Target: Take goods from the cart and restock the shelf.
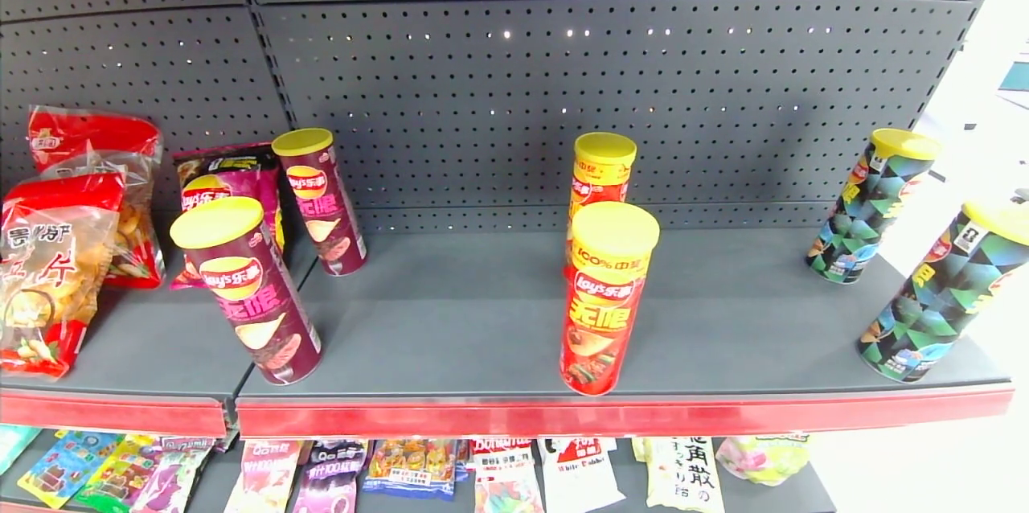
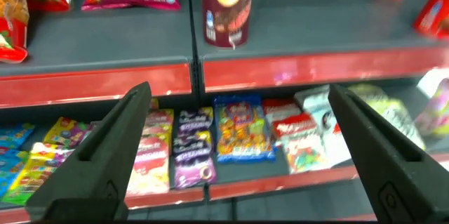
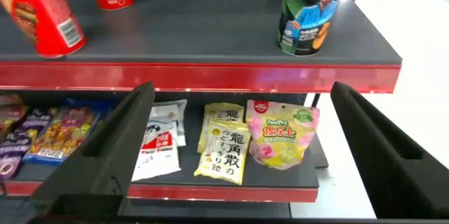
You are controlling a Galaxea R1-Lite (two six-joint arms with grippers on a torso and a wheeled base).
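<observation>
The grey shelf (image 1: pixel 466 312) with a red front lip holds chip cans with yellow lids: two maroon ones (image 1: pixel 245 292) (image 1: pixel 320 199) at the left, two red ones (image 1: pixel 603 304) (image 1: pixel 601 167) in the middle, two dark patterned ones (image 1: pixel 872 207) (image 1: pixel 944 296) at the right. My left gripper (image 2: pixel 238 161) is open and holds nothing, in front of the shelf lip below a maroon can (image 2: pixel 226 6). My right gripper (image 3: pixel 242 154) is also open and holds nothing, low before the lip between a red can (image 3: pixel 42 13) and a dark can (image 3: pixel 309 13).
Snack bags (image 1: pixel 64 231) crowd the shelf's left end, with a purple bag (image 1: pixel 229 175) behind the maroon cans. The lower shelf carries rows of flat snack packets (image 2: pixel 242 129) (image 3: pixel 224 143). Bare shelf lies between the can groups. The shelf ends at the right (image 1: pixel 997 384).
</observation>
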